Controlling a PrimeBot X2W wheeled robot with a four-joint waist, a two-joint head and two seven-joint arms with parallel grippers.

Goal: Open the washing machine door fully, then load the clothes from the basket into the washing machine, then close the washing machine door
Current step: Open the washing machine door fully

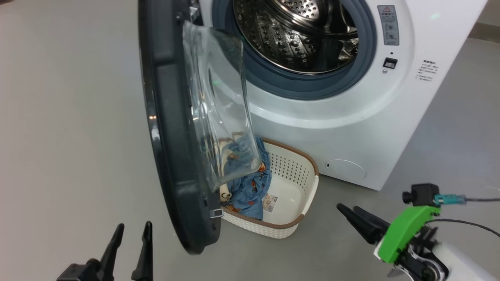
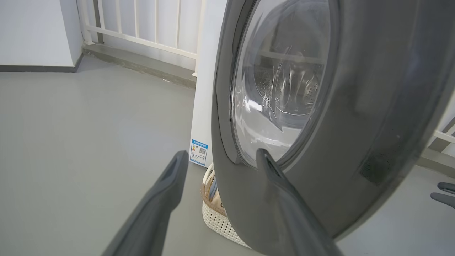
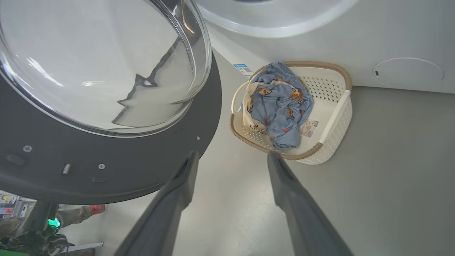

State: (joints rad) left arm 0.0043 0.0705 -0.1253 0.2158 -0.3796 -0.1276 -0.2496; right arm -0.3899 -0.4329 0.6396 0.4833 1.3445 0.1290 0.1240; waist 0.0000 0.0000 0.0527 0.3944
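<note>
Nearest to you, the left gripper point(image 1: 133, 227) sits low at the lower left, its two long, dark, tapered fingers spread wide over smooth grey floor point(image 1: 58, 117). The washing machine door point(image 1: 168, 128) hangs just to its right. In the left wrist view one finger point(image 2: 280, 185) overlaps the door's glossy black outer face, though you cannot tell whether it touches.

The right gripper point(image 1: 347, 207), ahead of its bright green plastic bracket point(image 1: 406, 230), hovers above the floor near the basket's right side, tips aimed at it. Its wrist view shows those jaws wide too, one fingertip point(image 3: 277, 167) lining up with the basket's near rim yet apart from it.

The door is swung out, edge-on to the head camera: a thick round dark ring carrying a bulging clear glass bowl point(image 1: 218, 109). Behind and below that bowl, the basket point(image 1: 291, 171) stands on the floor just in front of the washing machine point(image 1: 351, 128). It is rectangular, cream-white perforated plastic with a brown woven-look rim.

The clothes point(image 1: 250, 191), soft crumpled blue fabric with small orange-brown prints plus a cream piece, are heaped in the end nearer the door. A paper label point(image 1: 270, 203) lies on the bottom beside them.

Farther back, a grey rubber gasket point(image 1: 297, 84) rings the dimpled steel drum point(image 1: 289, 39), and a round flap point(image 1: 345, 168) sits low on the white front.
</note>
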